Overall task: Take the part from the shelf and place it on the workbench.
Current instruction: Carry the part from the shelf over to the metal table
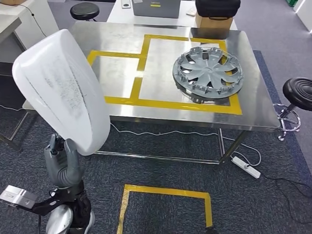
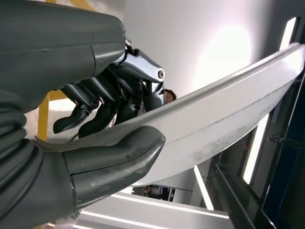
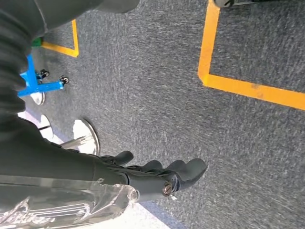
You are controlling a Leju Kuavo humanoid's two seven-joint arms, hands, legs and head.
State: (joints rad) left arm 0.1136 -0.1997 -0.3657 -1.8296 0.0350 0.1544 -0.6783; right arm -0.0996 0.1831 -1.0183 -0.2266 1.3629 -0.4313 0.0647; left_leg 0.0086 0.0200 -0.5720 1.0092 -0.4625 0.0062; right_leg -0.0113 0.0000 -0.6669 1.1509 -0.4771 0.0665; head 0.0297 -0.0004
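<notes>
The left hand [image 1: 63, 163] grasps the lower edge of a white, curved, glossy panel [image 1: 62, 90] with grey scuffing, rising above the hand, short of the workbench [image 1: 121, 73]. The right hand [image 3: 158, 176] hangs released, fingers loosely extended.

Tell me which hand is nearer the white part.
Left. The left hand grips the white part at its lower edge, in front of the workbench. The right hand hangs open over the carpet, apart from it.

workbench far-left corner: visible just above the white part [image 1: 62, 87]
white part, left wrist view: cut off at right edge
stool [image 1: 299, 92]: cut at right edge
</notes>
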